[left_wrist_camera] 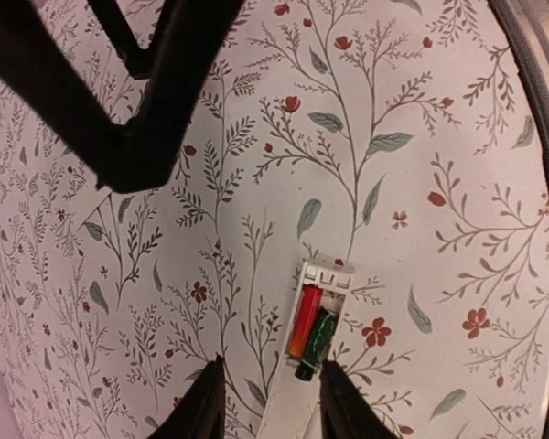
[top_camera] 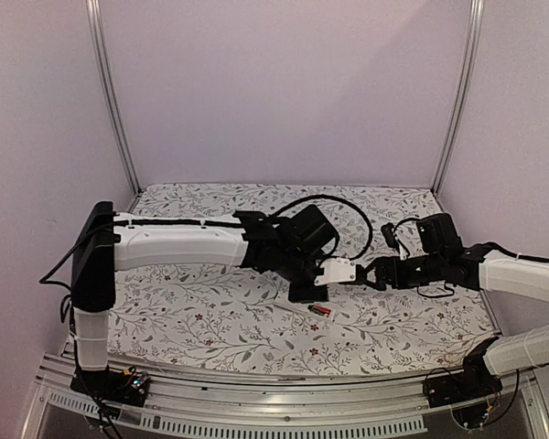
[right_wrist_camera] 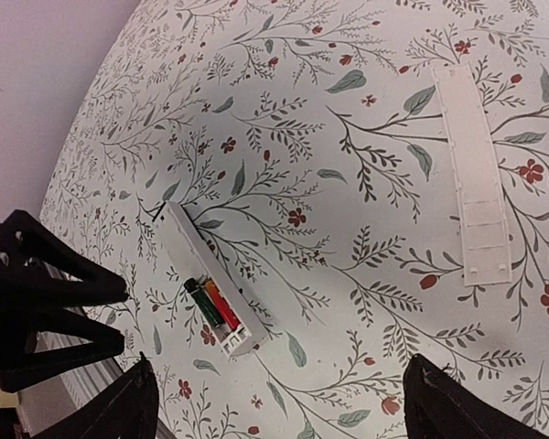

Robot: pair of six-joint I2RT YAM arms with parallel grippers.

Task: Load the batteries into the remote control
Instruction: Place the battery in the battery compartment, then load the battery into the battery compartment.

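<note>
i can read no text, label, brand, number or sign anywhere in my views. the batteries [left_wrist_camera: 304, 320] lying in the remote control [right_wrist_camera: 185, 240] show me only red and dark green wraps, and any print on them is too small to make out. the white cover strip [right_wrist_camera: 476, 183] and the flowered cloth [right_wrist_camera: 348, 274] carry nothing legible.

The left arm [top_camera: 178, 245] and the right arm [top_camera: 523, 274] both wear smooth white shells between black joints, with thin black cables [top_camera: 348, 203] looping over the wrists and angular matte-black claw fingers [right_wrist_camera: 119, 412].
</note>
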